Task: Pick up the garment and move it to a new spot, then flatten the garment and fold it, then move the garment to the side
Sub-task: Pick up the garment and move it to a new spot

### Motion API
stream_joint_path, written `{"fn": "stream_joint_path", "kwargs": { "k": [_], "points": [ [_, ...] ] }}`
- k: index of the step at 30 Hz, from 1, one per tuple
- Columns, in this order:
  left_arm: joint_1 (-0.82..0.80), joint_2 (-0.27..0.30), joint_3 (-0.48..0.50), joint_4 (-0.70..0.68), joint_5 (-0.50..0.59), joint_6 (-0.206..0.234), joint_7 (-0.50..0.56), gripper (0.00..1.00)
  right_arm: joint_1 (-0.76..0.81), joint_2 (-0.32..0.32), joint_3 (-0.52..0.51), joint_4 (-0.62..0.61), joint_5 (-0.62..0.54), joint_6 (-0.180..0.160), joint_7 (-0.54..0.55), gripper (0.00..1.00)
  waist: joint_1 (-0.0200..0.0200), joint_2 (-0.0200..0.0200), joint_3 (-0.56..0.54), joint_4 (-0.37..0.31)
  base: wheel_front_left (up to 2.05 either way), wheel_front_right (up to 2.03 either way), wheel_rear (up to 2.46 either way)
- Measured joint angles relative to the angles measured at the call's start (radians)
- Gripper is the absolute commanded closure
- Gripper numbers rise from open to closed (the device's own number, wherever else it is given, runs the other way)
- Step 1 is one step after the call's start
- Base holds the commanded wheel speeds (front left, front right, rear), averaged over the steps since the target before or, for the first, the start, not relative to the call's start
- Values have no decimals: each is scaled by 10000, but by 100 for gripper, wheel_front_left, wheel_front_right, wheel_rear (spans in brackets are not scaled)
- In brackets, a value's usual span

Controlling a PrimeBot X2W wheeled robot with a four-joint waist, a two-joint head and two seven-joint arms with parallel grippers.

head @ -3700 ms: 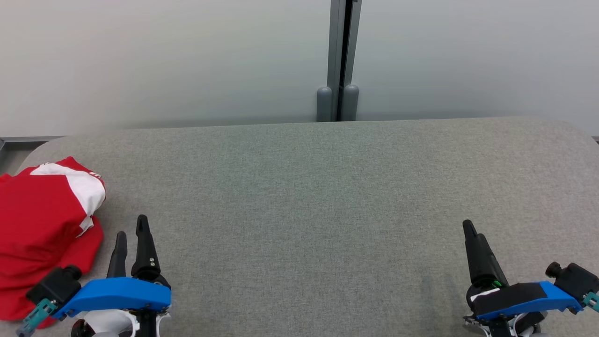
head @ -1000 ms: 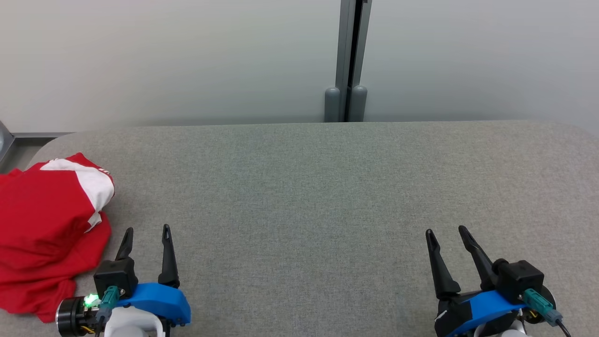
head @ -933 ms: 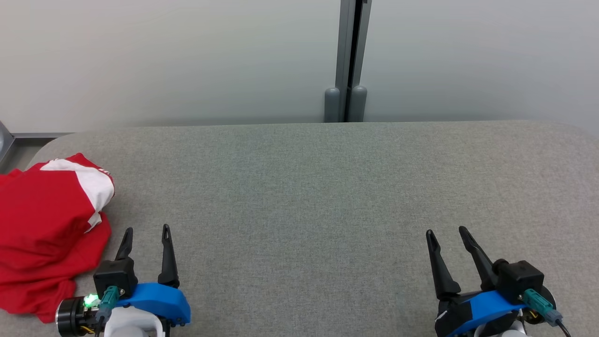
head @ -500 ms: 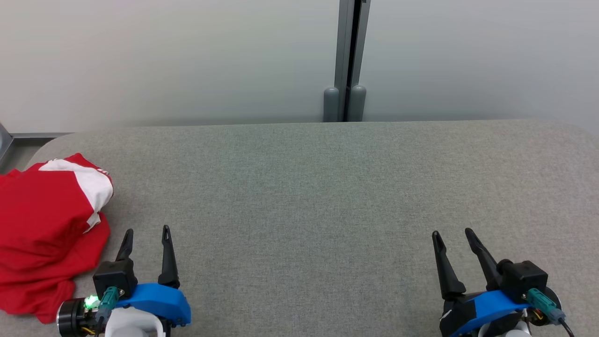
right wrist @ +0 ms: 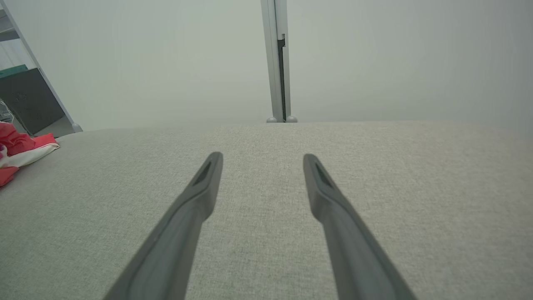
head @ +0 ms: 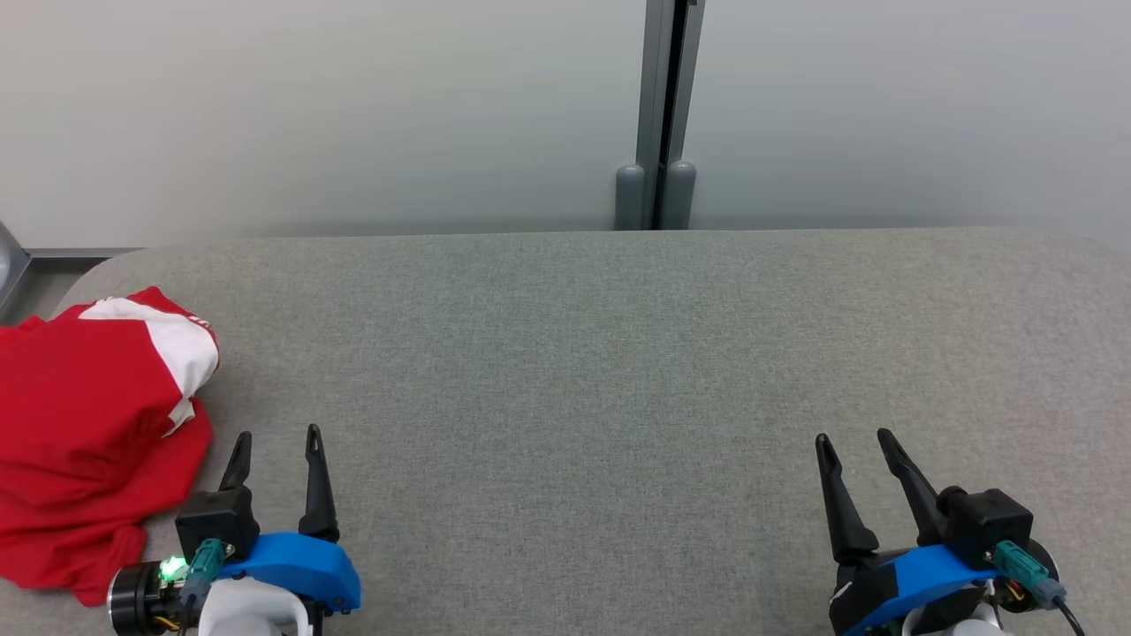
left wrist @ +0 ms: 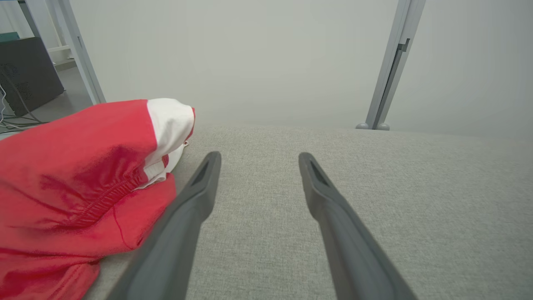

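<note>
At far left of the grey padded table (head: 574, 353), red-and-white garment (head: 88, 424) sits bunched in a heap, running past the frame edge. Just right of it, left gripper (head: 277, 434) low over the table, fingers spread, nothing between them; wrist view puts the cloth right beside its left finger, can't tell if touching. Grey post (head: 658, 115) behind the table at mid-frame. Far right, right gripper (head: 853, 437) fingers spread too, holding nothing, well apart from the garment

garment (head: 88, 415) cut off by left edge
</note>
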Motion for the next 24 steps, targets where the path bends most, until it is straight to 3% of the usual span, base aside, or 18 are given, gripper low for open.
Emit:
{"fn": "stream_joint_path", "kwargs": {
  "k": [9, 24],
  "points": [
    [-120, 48, 140, -84, 36, 10, 0, 0, 1, -4, -19, -38, 29, 0, -2, 0, 0, 0, 33, 493, 0, 0, 0],
    [109, 113, 510, -616, 77, 270, 0, 0, 6, -6, -10, -73, 19, 10, -2, 0, 0, 0, 0, 2491, 0, 0, 0]
  ]
}}
